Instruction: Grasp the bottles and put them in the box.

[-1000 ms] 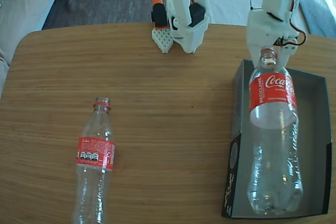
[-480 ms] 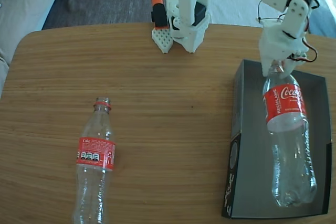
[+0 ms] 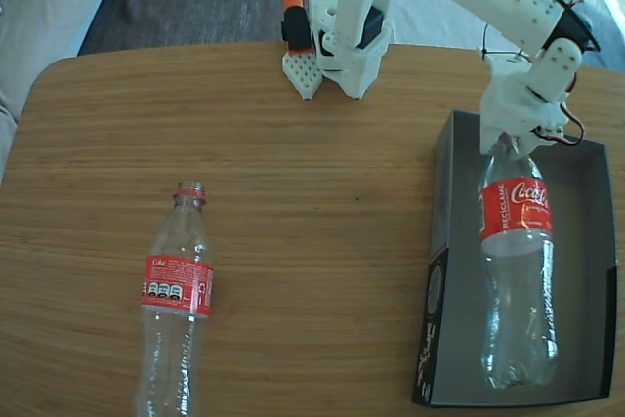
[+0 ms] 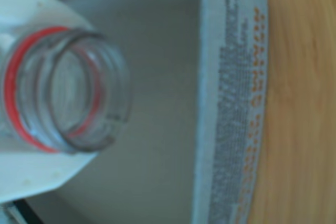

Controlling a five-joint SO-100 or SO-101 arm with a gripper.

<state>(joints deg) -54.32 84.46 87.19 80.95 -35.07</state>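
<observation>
Held bottle (image 3: pixel 516 271) shifted left in box (image 3: pixel 591 271); label "Coca-Cola", "RECICLAME"; end effector (image 3: pixel 510 139) clamps its neck.

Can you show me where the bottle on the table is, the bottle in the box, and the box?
bottle on the table (image 3: pixel 177 285): fixed view, on its red label.
bottle in the box (image 3: pixel 516 210): fixed view, on its red label.
box (image 3: pixel 591 251): fixed view, on its bare grey floor.

White arm reaches from base to right side of fixed view, wrist bent down, gripper (image 3: pixel 508 139) pointing downward w/ jaws clamped on bottle (image 3: pixel 516 271) neck
</observation>
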